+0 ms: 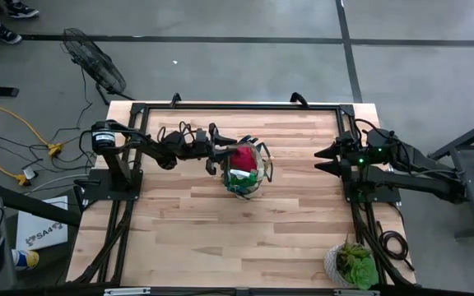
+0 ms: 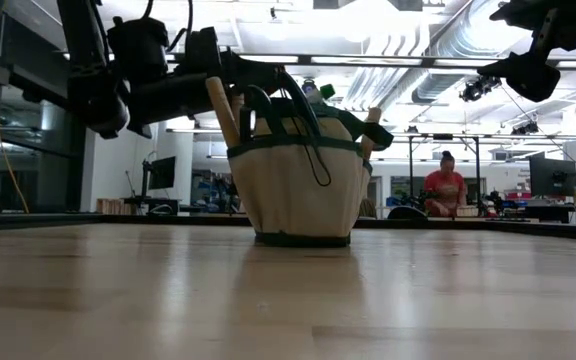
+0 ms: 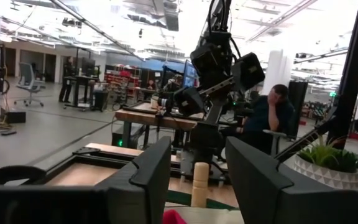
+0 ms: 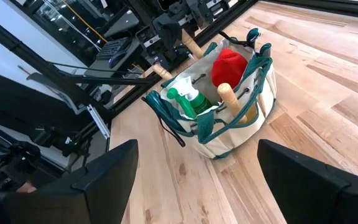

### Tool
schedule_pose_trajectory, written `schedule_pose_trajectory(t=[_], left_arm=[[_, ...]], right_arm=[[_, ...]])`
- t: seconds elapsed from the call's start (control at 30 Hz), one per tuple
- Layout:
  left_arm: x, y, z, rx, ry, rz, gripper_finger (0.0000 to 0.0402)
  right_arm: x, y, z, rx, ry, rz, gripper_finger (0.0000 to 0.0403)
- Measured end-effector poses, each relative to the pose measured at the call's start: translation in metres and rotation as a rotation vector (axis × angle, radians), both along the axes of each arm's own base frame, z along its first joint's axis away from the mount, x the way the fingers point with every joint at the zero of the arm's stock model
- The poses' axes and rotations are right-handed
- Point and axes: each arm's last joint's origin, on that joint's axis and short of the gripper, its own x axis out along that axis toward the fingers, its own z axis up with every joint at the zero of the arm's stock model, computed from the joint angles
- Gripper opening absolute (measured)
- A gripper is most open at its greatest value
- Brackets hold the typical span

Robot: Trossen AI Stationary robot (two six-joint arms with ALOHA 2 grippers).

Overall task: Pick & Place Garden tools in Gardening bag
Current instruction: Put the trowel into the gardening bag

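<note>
Bare wooden tabletop (image 2: 288, 300) fills the low view's foreground; nothing lies loose on it there. Past that stands the gardening bag (image 2: 298, 180), upright, khaki with dark green trim, sitting toward the far edge of the tabletop, near the middle between left and right edges.

Bag contents, from the right wrist view: a red piece (image 4: 230, 65) on top, a bright green piece (image 4: 191, 101) beside it, a wooden handle (image 4: 229, 99) poking above the rim, a second wooden handle (image 4: 194, 48) on the side toward the left arm. Loop handles flop outward.

Left gripper (image 1: 220, 156) sits at the bag's rim on the left side, fingers partly parted around nothing I can make out; the left wrist view shows a wooden handle tip between them but clear of both fingers. I read it as mid-closing.

Right gripper (image 1: 323, 159) waits near the right edge, jaws wide, empty.

Risks, as I judge them:
- Left fingers could snag a loop handle or the trim on withdrawal and drag or tip the light bag.
- Brushing the protruding handle could lever a tool back out.
- Red piece sits high; a nudge may spill it.

Potted plant (image 1: 354, 265) stands at the near right corner, well apart.
</note>
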Motion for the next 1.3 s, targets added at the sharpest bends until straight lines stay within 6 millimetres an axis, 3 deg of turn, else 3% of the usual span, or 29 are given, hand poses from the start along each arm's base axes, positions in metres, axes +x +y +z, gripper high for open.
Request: schedule_pose_trajectory(t=[0.17, 0.57, 0.67, 0.83, 1.07, 1.3], left_arm=[[-0.001, 0.0, 0.002, 0.001, -0.008, 0.003, 0.0152], [-0.021, -0.007, 0.037, 0.049, -0.127, -0.031, 0.0144], [-0.035, -0.009, 0.028, 0.032, -0.098, 0.036, 0.011], [-0.067, -0.015, 0.007, 0.006, -0.021, 0.132, 0.0013], [-0.096, -0.021, -0.021, -0.072, 0.103, 0.185, 0.0002], [-0.082, -0.018, -0.038, -0.207, 0.339, 0.15, 0.0001]], right_arm=[[0.0, 0.0, 0.0, 0.0, 0.0, 0.0, 0.0321], [0.0, 0.0, 0.0, 0.0, 0.0, 0.0, 0.0321], [0.0, 0.0, 0.0, 0.0, 0.0, 0.0, 0.0321], [0.0, 0.0, 0.0, 0.0, 0.0, 0.001, 0.0321], [0.0, 0.0, 0.0, 0.0, 0.0, 0.0, 0.0321], [0.0, 0.0, 0.0, 0.0, 0.0, 0.0, 0.0321]])
